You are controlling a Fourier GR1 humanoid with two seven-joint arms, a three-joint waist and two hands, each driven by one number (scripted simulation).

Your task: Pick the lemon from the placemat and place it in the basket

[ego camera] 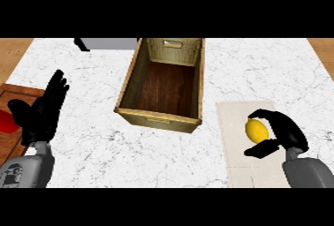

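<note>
Head view, your stock at this moment:

Counter [163, 150]: white marbled top, filling most of the view; a strip of wood colour shows beyond it at the upper left and upper right corners.

Basket [160, 118]: long, open, rectangular, tan woven walls with a dark wooden floor inside. It stands on the counter at centre, its near wall towards you, its far end running up to the top of the view. You see nothing lying inside it.

Placemat [238, 132]: pale cream, lying flat on the counter to the right of the basket, close beside it but not touching it.

Lemon [256, 130]: yellow, over the upper part of the placemat, well apart from the basket. Whether it rests on the mat or is lifted clear of it, you cannot tell from this angle.

Right hand [284, 130]: black, entering from the lower right on its grey forearm. Its fingers arch over the top of the lemon and its thumb comes in below, so the hand is curled round the fruit (the lemon's left face stays uncovered).

Left hand [42, 110]: black, at the left edge, fingers straight and pointing up the view, holding nothing; it rests over the counter's left margin.

Wooden board [13, 95]: brown, at the far left, partly under the left hand, with a red thing [6, 121] on it at the very edge (too cut off to identify).

Grey block [111, 43]: at the top, left of the basket's far end.
</note>
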